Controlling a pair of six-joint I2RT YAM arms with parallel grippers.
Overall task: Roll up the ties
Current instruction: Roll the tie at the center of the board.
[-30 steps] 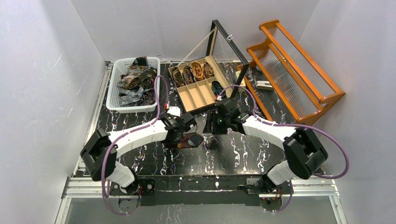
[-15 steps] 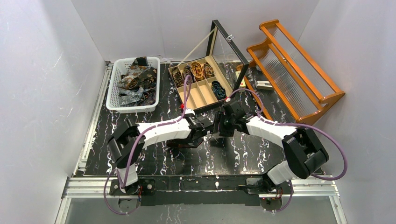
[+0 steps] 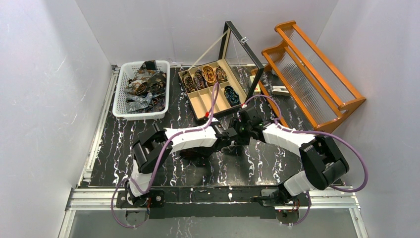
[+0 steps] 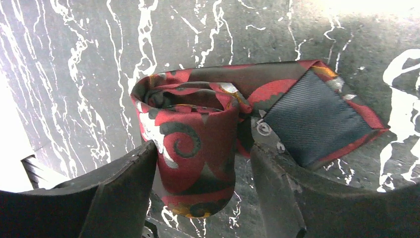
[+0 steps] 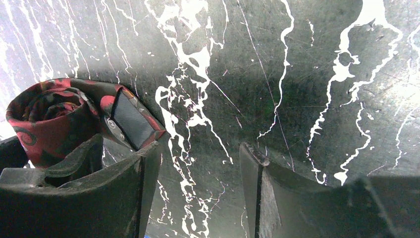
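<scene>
White plastic lattice basket (image 3: 139,116), far left: loose ties (image 3: 143,87), crumpled, patterned.
Wooden compartment box (image 3: 208,100), glass lid raised: coiled ties (image 3: 209,74) in its rear cells.
Centre of the black, white-veined desk (image 5: 297,74): coiled tie (image 4: 190,134), red and dark scroll-patterned satiny weave, loosely wound. Its pointed tail (image 4: 312,121), with ribbed dark lining, lies splayed free.
Left end effector (image 4: 200,156): spread around the coil, gap on one side, not squeezing.
Right end effector (image 5: 198,153): spread over bare desk, coil just outside one finger.
Handling, judged: light, soft, slippery, prone to unwind. Best taken across the coil's flanks, tail pinned.
Orange wooden rack (image 3: 302,79), far right.
</scene>
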